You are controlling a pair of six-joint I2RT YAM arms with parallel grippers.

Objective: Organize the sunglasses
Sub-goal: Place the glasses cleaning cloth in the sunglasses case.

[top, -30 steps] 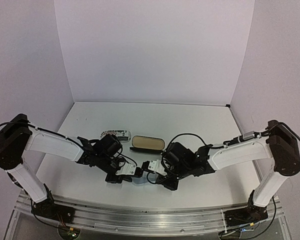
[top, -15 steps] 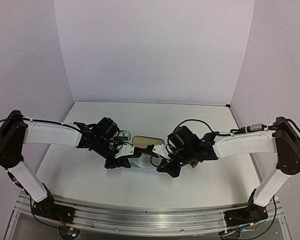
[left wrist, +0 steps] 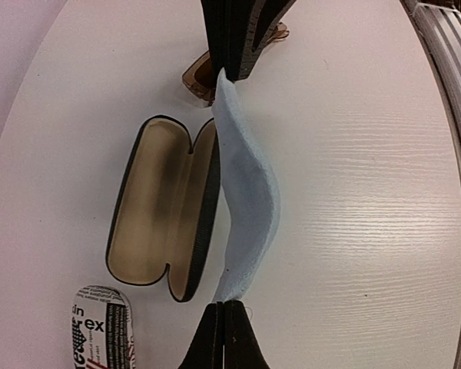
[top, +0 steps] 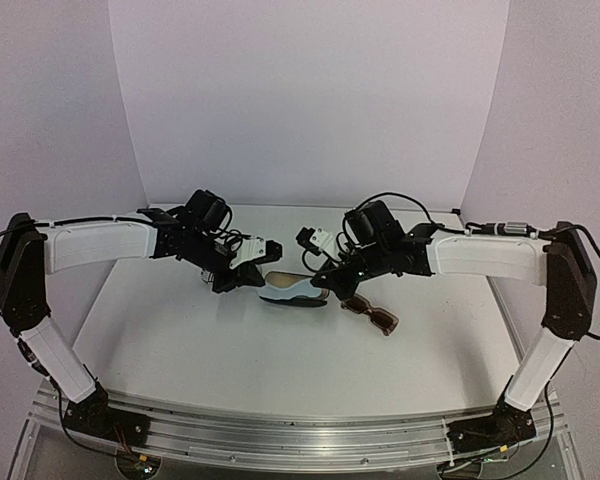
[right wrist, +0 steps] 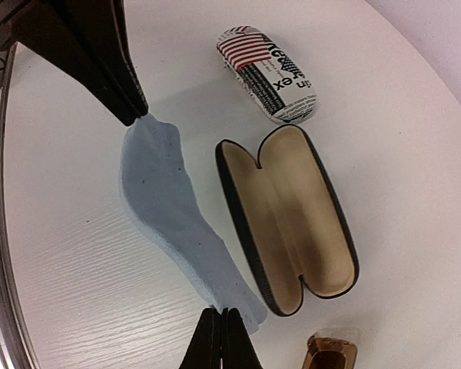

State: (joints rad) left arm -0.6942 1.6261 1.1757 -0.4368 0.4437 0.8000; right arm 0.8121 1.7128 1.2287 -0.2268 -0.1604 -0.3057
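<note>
A light-blue cloth (top: pixel 285 293) hangs stretched above the table between both grippers. My left gripper (left wrist: pixel 224 304) is shut on one corner of the cloth (left wrist: pixel 247 192). My right gripper (right wrist: pixel 221 310) is shut on the opposite corner of it (right wrist: pixel 169 204). The brown-framed sunglasses (top: pixel 372 314) lie on the table just right of the right gripper (top: pixel 318 285). They show partly behind that gripper in the left wrist view (left wrist: pixel 202 74), and at the bottom edge of the right wrist view (right wrist: pixel 330 354). My left gripper (top: pixel 258 275) sits left of the cloth.
An open black glasses case (left wrist: pixel 165 209) with a tan lining lies under and beside the cloth, also in the right wrist view (right wrist: pixel 290 217). A closed white case with stripes and print (right wrist: pixel 269 73) lies past it, toward the left arm (left wrist: pixel 100 332).
Both grippers have moved from the near edge toward the table's middle and risen, carrying the cloth taut between them. The brown sunglasses now show beside the right arm.
</note>
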